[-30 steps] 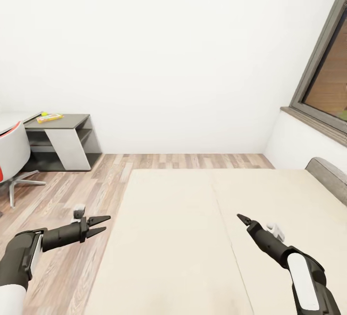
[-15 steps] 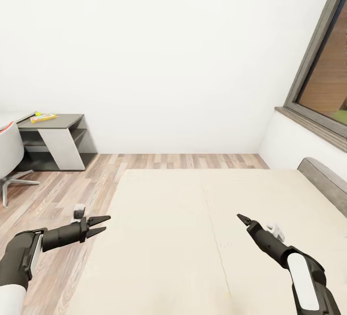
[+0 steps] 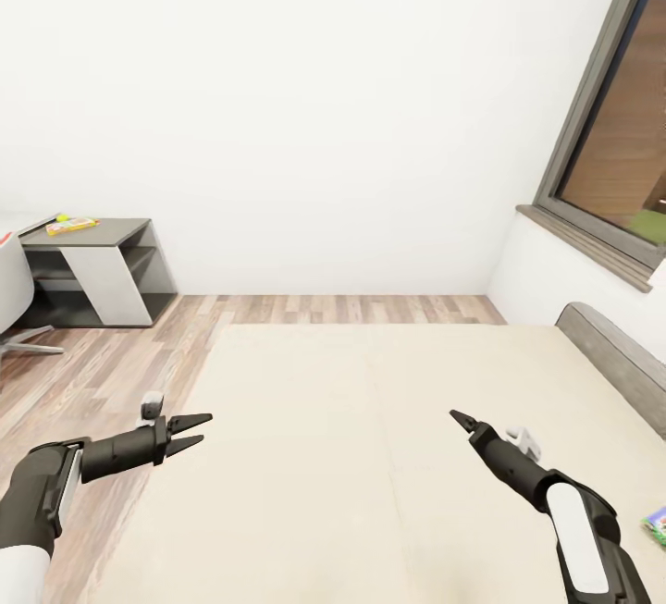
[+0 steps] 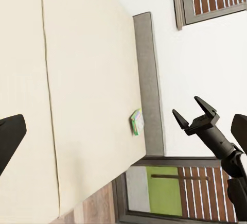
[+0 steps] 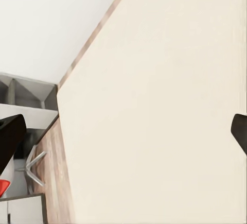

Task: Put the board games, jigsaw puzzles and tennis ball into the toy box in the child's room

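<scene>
Count: one bed (image 3: 351,456); one board game (image 3: 656,523) at its far right edge; one low cabinet (image 3: 92,271), one flat yellow item (image 3: 71,226) on top; two grippers, left (image 3: 190,432) and right (image 3: 460,418); one window (image 3: 620,151); one chair (image 3: 14,303).

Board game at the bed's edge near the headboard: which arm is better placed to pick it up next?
Probably the right. The board game lies on the bed at the robot's right, beside the right gripper. The left gripper, jaws open, hangs over the floor off the bed's left side.
</scene>
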